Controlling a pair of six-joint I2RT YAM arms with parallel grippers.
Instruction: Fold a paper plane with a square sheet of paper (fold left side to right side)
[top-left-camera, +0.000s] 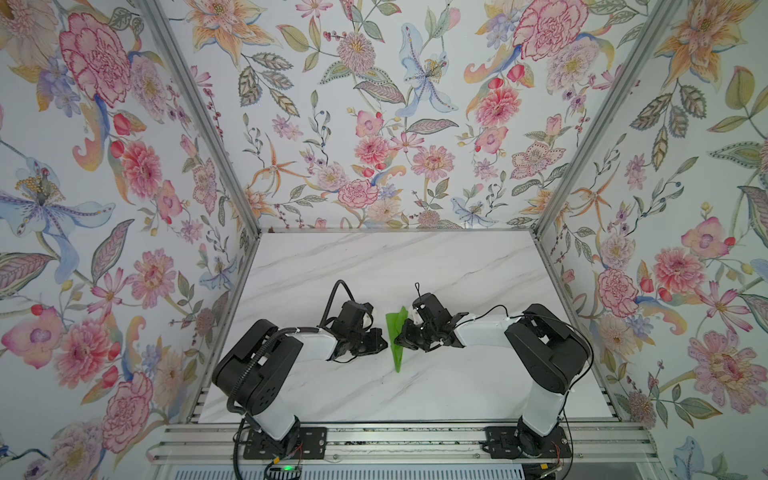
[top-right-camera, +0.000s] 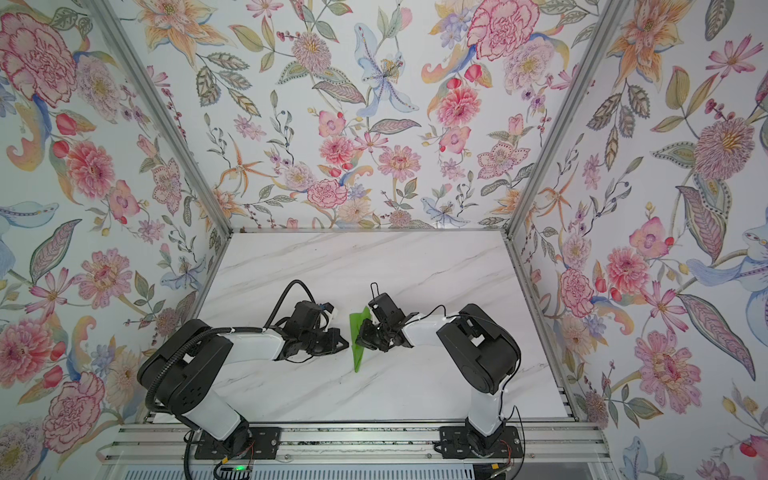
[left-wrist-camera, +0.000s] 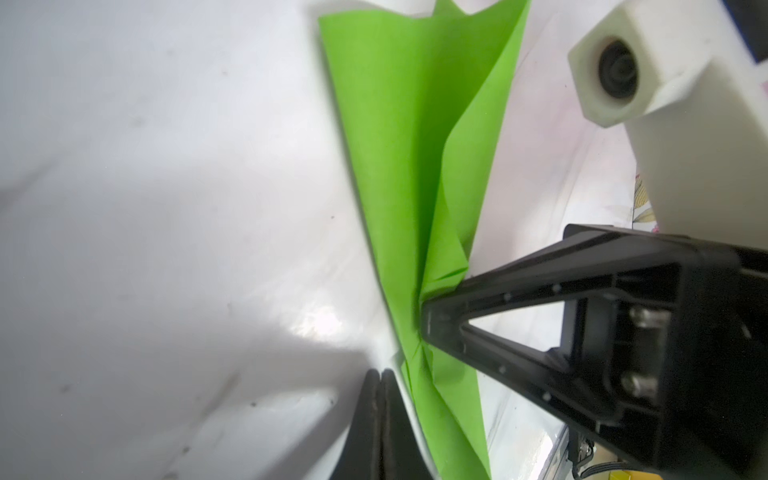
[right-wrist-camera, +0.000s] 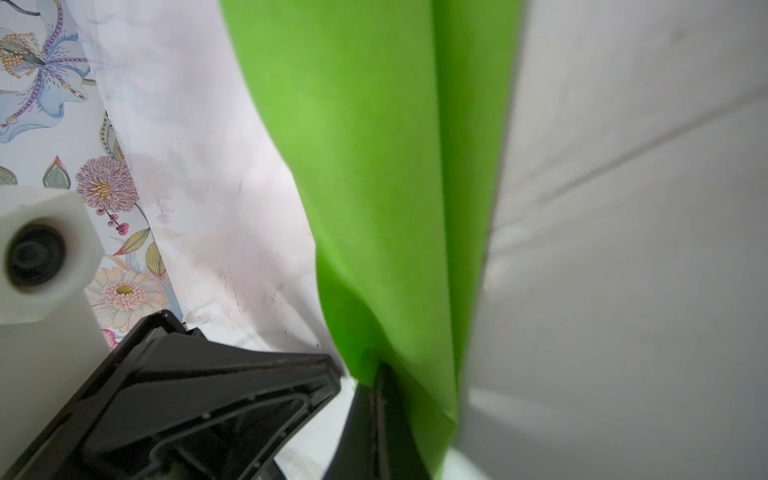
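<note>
STEP: late fold, by my reckoning, firming the dart's crease | PAPER: green paper plane (top-left-camera: 396, 338) lies on the table (top-left-camera: 374, 270) between both claws, one flap raised | RIGHT: right claw (left-wrist-camera: 427, 321) clenched, tip pressed into the crease | LEFT: left claw (left-wrist-camera: 379, 392) clenched, empty, just beside the edge | NEXT: flatten that flap without skidding it.

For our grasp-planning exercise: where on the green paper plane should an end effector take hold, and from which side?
Probably the lifted flap at the wide far end of the paper plane, approached from the right: that layer seems to stand off the table, offering a free edge to pinch, while the narrow near tip lies flat.
</note>
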